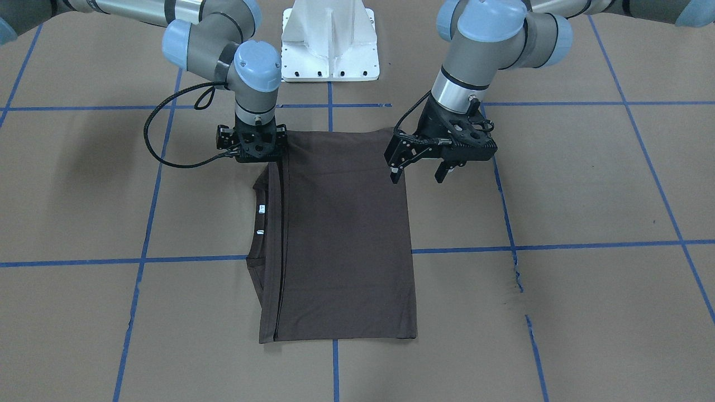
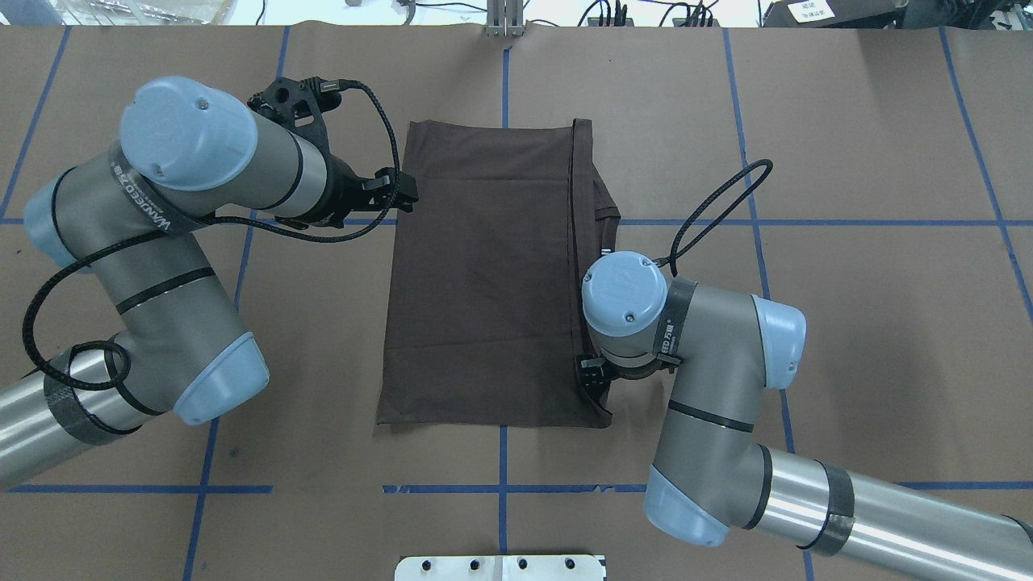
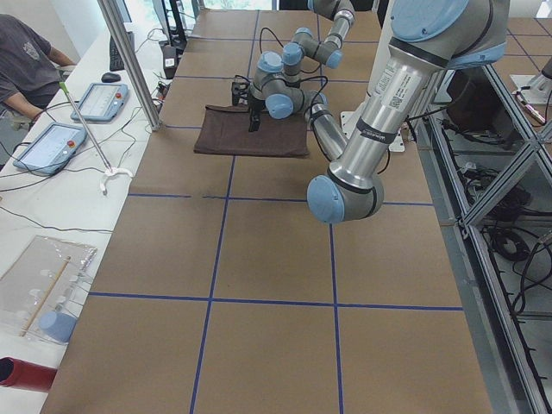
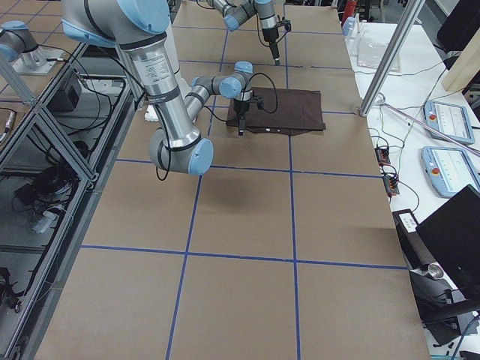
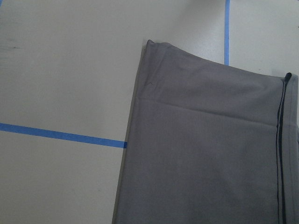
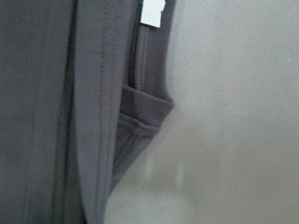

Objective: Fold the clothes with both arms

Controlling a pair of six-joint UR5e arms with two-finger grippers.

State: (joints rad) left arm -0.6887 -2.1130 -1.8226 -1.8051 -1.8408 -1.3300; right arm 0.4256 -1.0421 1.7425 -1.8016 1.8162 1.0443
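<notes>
The dark brown T-shirt lies flat on the table, folded into a long rectangle. Its collar and white neck labels peek out along the edge on my right arm's side. My left gripper hangs open well above the opposite long edge, near the corner closest to the robot base, with nothing between its fingers. My right gripper points straight down onto the near corner of the collar-side edge. Its fingers are hidden under its body. The right wrist view shows the folded hem and a label from very close.
The white pedestal base stands behind the shirt. Blue tape lines grid the brown table. In the exterior left view a person sits at a side bench with tablets, beside a metal post.
</notes>
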